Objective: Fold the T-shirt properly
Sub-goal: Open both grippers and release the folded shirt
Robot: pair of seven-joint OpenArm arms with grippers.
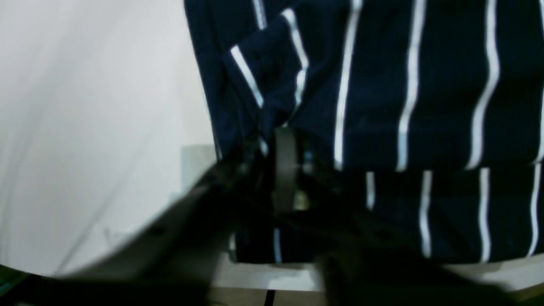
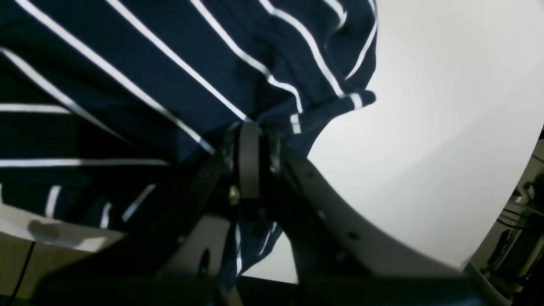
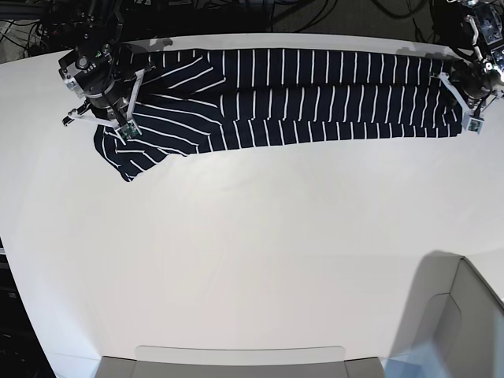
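The T-shirt, dark navy with thin white stripes, lies as a long folded band along the table's far edge. A looser flap hangs out at its left end. My right gripper is at that left end. In the right wrist view it is shut, with a bunched edge of the T-shirt pinched at its tips. My left gripper is at the band's right end. In the left wrist view it is blurred against a fold of the T-shirt, and how its jaws stand is unclear.
The white table spreads out in front of the shirt. A grey box stands at the near right corner and a flat grey panel lies at the near edge. Dark cables and stands crowd behind the far edge.
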